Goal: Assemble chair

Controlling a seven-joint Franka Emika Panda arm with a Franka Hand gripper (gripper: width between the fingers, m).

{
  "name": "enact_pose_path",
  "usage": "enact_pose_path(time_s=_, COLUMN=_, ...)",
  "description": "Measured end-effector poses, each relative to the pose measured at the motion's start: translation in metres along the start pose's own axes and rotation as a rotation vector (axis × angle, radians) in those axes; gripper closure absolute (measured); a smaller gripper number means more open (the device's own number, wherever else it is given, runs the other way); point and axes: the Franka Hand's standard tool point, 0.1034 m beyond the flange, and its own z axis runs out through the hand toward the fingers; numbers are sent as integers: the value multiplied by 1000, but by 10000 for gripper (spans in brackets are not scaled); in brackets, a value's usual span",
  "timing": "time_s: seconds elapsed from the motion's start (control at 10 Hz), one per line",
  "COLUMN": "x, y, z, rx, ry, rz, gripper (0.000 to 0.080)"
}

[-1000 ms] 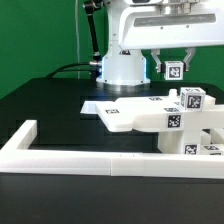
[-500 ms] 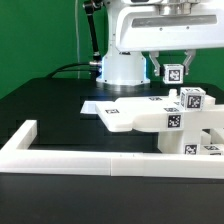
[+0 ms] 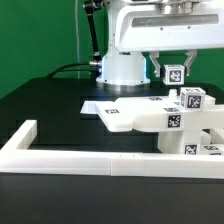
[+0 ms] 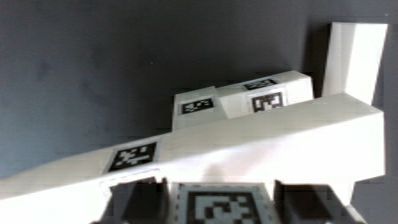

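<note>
My tool (image 3: 174,71) is raised above the counter (image 3: 50,105), its fingers (image 3: 160,68) clamped on a small tagged white chair piece (image 3: 174,72). The partly joined chair (image 3: 165,118) rests on the counter directly below my tool. Its flat slab (image 4: 214,150) and tagged posts (image 4: 249,98) lie beneath the held piece.

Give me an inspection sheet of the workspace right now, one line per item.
Surface: black table, bordered by a low white wall.
Job's things: partly built white chair on the exterior view's right; a small tagged piece in the end effector.
Clutter: nothing seen.
Grippers: end effector raised above the chair, shut on the tagged piece.
Cables: dark cable running to the robot base.
Surroundings: green backdrop; marker board flat on the table.
</note>
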Motion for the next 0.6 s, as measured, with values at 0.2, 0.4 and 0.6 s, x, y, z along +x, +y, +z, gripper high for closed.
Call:
enact_pose_path(time_s=0.2, x=3, y=2, z=2, rx=-1, ry=-3, rz=-2, gripper=519)
enact_pose_path(time_s=0.4, x=4, y=2, z=6, rx=-4, ry=-7, rz=-3, gripper=519)
enact_pose_path(time_s=0.6, x=3, y=3, z=9, rx=-6, ry=-12, rz=-2, gripper=519)
